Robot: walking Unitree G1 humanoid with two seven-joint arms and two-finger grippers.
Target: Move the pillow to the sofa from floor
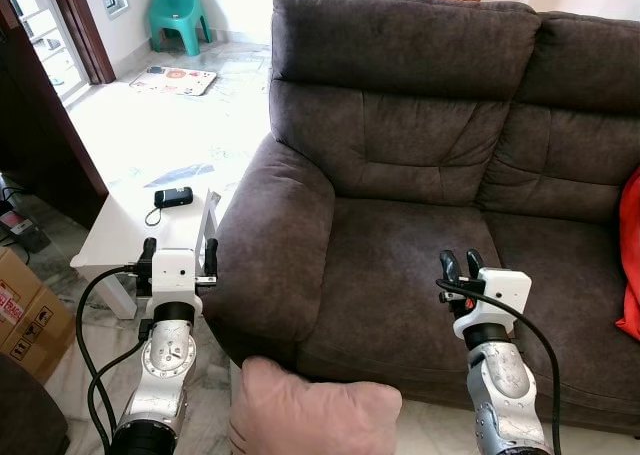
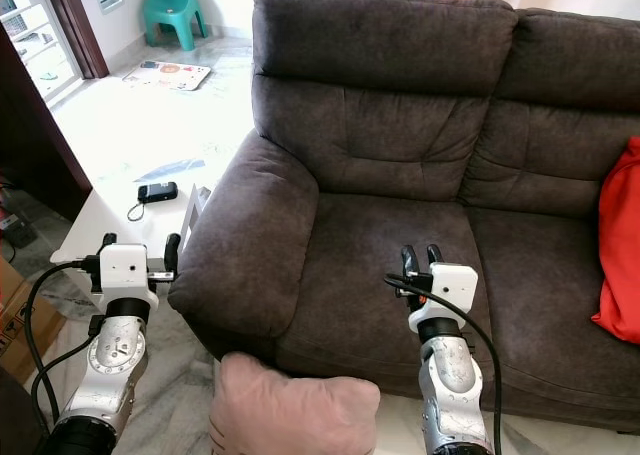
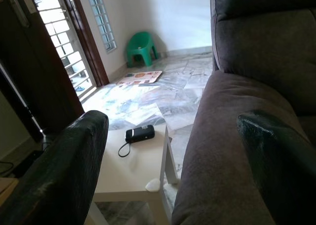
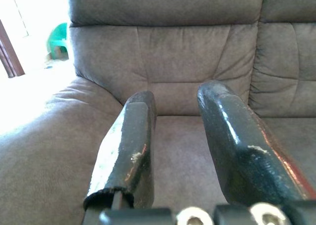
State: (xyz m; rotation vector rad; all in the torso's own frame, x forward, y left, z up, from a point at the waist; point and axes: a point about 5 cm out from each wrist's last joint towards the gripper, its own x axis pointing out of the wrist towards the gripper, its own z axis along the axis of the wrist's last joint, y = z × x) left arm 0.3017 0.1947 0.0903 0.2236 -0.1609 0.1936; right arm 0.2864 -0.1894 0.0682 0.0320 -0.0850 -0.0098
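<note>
We are looking down at the pink pillow lying on the floor against the sofa front, its long axis running along the sofa's base. Our left gripper is hanging fingers wide apart beside the sofa arm, over the white side table bearing a black device. Our right gripper, fingers narrowly apart, is hovering above the seat cushion; a red cushion is sitting at the far right
</note>
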